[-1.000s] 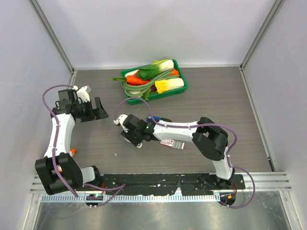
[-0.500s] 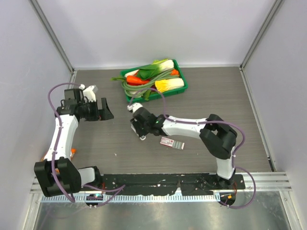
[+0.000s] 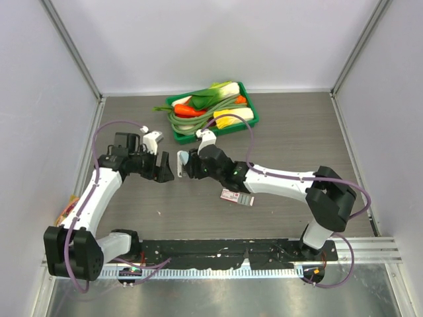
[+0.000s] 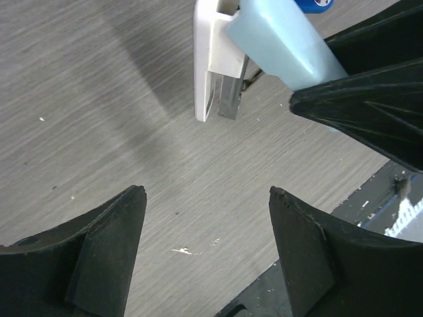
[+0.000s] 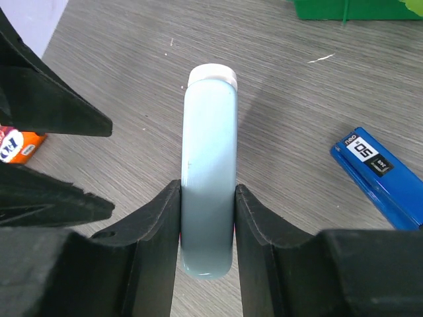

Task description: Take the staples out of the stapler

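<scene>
My right gripper (image 5: 208,191) is shut on a pale blue-and-white oblong object (image 5: 209,172) and holds it above the table; it also shows in the top view (image 3: 182,161). In the left wrist view its white underside and a grey metal piece (image 4: 228,96) show at its tip. The dark blue item (image 5: 378,179) lies flat on the table to the right of it, with a "50" label. My left gripper (image 4: 208,191) is open and empty, its fingers facing the object's tip, close to it in the top view (image 3: 166,170). No loose staples show.
A flat red-and-white carton (image 3: 236,197) lies beside the right forearm. A green tray (image 3: 254,116) of toy vegetables stands at the back. An orange packet (image 5: 13,148) lies near the left wall. White specks (image 4: 180,250) dot the table.
My right gripper has carried the pale blue object up and toward the back. My left gripper has swung right and forward until it faces the object's tip.
</scene>
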`<control>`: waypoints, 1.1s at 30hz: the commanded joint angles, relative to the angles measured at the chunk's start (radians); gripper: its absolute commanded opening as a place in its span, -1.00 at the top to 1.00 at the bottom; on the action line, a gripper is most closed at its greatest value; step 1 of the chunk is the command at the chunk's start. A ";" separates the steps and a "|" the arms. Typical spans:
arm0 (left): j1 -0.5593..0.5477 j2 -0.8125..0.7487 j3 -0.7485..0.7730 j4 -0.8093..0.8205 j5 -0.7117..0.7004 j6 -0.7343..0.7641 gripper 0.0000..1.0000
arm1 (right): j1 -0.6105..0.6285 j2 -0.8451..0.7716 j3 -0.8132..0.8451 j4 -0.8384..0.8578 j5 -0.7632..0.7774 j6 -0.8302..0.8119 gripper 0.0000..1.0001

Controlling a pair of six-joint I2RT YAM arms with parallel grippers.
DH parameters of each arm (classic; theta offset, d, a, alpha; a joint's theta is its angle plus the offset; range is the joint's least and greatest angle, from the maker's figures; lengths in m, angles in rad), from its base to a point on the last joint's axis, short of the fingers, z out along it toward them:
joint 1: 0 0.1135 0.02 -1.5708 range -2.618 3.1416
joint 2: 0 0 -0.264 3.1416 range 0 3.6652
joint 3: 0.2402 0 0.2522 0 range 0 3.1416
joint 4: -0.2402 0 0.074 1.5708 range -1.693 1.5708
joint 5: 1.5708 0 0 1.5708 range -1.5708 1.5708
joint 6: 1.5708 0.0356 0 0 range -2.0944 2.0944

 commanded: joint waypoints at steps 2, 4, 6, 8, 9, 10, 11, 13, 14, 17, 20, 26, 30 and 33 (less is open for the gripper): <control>-0.005 -0.001 -0.020 0.095 -0.004 0.116 -0.52 | 0.001 -0.084 -0.050 0.107 0.009 0.090 0.95; -0.005 -0.001 -0.035 0.098 0.010 0.151 -0.46 | 0.002 -0.099 -0.066 0.114 0.001 0.102 0.95; -0.008 -0.001 -0.053 0.106 0.028 0.194 -0.40 | 0.001 -0.113 -0.081 0.121 -0.003 0.114 0.95; -0.011 -0.003 -0.063 0.120 0.039 0.217 -0.27 | 0.002 -0.119 -0.090 0.133 -0.012 0.125 0.96; -0.023 -0.001 -0.069 0.129 0.038 0.233 -0.23 | 0.002 -0.121 -0.092 0.136 -0.019 0.131 0.96; -0.031 0.002 -0.072 0.133 0.036 0.247 -0.14 | 0.002 -0.121 -0.092 0.137 -0.031 0.136 0.97; -0.048 0.009 -0.073 0.135 0.035 0.257 -0.08 | 0.002 -0.122 -0.096 0.147 -0.038 0.140 0.97; -0.063 0.022 -0.072 0.132 0.033 0.296 0.02 | 0.002 -0.130 -0.102 0.159 -0.057 0.154 0.98; -0.071 0.026 -0.072 0.130 0.035 0.305 0.03 | 0.002 -0.133 -0.112 0.170 -0.060 0.157 0.98; -0.095 0.038 -0.078 0.129 0.039 0.349 0.03 | 0.004 -0.147 -0.128 0.197 -0.080 0.169 0.98; -0.099 0.048 -0.098 0.143 0.042 0.394 0.03 | 0.002 -0.159 -0.133 0.197 -0.095 0.180 0.98; -0.105 0.080 -0.110 0.144 0.088 0.431 -0.11 | 0.002 -0.190 -0.159 0.216 -0.112 0.208 0.99; -0.108 0.091 -0.122 0.185 0.090 0.446 -0.37 | 0.002 -0.187 -0.164 0.237 -0.141 0.223 0.98; -0.108 0.097 -0.127 0.212 0.082 0.445 -0.40 | 0.002 -0.185 -0.170 0.260 -0.169 0.237 0.98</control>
